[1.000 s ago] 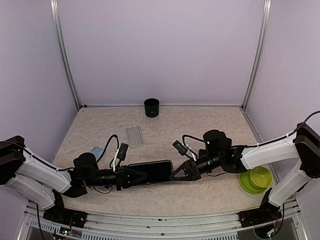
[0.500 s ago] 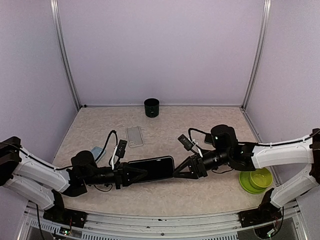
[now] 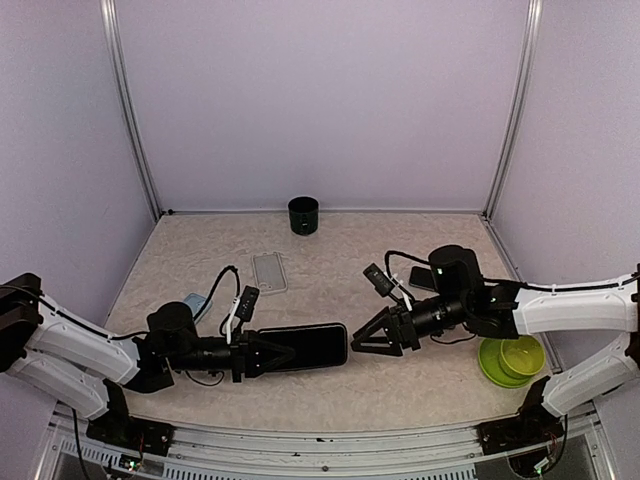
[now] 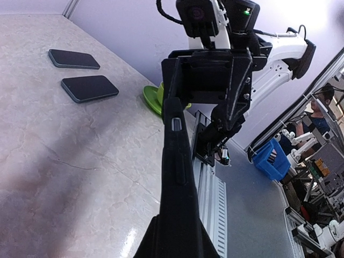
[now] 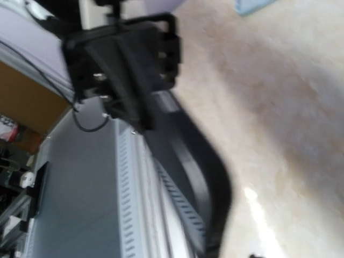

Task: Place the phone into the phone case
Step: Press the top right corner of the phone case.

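I find a beige, marble-patterned table (image 3: 330,250). Items lying on it:

- A clear phone case (image 3: 269,271) lies flat, beyond the left gripper (image 3: 285,352) toward the far wall.
- A black cup (image 3: 303,215) stands upright, well beyond both tools at the far edge.
- A light blue flat item (image 3: 194,303) is partly hidden behind the left wrist.
- A dark phone (image 4: 89,88) and a second dark phone (image 4: 73,58) lie flat, near each other but apart, on the far side of the right gripper (image 3: 360,343).
- A green bowl (image 3: 510,358) sits right of that gripper, near its forearm.
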You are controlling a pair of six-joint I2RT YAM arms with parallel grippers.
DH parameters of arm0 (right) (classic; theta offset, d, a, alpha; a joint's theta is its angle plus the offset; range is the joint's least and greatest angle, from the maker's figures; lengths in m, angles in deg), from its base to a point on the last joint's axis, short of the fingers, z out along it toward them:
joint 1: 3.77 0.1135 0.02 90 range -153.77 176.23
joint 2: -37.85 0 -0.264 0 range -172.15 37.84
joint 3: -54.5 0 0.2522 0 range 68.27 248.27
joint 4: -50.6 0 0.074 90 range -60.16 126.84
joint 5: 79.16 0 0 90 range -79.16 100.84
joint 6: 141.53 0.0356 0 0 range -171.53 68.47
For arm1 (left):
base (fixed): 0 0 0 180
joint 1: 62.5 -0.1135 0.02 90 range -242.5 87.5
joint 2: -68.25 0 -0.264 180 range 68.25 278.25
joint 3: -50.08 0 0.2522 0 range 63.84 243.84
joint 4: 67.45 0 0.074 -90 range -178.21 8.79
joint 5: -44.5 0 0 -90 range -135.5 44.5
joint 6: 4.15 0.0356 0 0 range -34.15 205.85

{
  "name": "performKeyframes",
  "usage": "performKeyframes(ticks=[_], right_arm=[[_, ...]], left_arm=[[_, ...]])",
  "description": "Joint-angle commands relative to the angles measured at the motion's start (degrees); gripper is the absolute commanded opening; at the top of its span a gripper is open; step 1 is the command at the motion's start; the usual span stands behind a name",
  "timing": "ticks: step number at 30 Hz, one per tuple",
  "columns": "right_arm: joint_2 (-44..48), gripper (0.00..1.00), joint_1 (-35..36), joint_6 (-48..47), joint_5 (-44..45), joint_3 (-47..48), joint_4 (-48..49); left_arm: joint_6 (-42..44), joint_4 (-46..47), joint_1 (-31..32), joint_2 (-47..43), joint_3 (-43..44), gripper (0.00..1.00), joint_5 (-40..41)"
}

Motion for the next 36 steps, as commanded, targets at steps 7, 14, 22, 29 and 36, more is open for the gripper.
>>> performKeyframes(ticks=[7, 14, 22, 29, 36], right_arm=[[-1.65, 0.65, -0.45, -1.76, 4.65, 2.62, -3.90], [-3.92, 0.59, 0.08, -1.35, 5.26, 3.25, -2.07], [-7.54, 0.43, 1.12, -1.93, 5.71, 5.31, -1.86], [-7.93, 0.13, 1.13, -2.75, 1.30, 5.01, -1.29], [-8.71, 0.42, 1.13, -2.41, -0.76, 4.61, -0.40]], left_arm=[[2.83, -2.14, -0.06, -0.76, 3.46, 0.00, -4.20], [1.93, -0.51, 0.16, 0.77, 3.56, 0.00, -5.39], [1.56, 0.79, 0.47, 3.30, 4.01, 0.00, -6.72], [2.36, -0.09, 0.47, 3.06, 3.56, 0.00, -6.30], [2.27, 0.35, 0.45, 3.94, 3.94, 0.00, -6.62]])
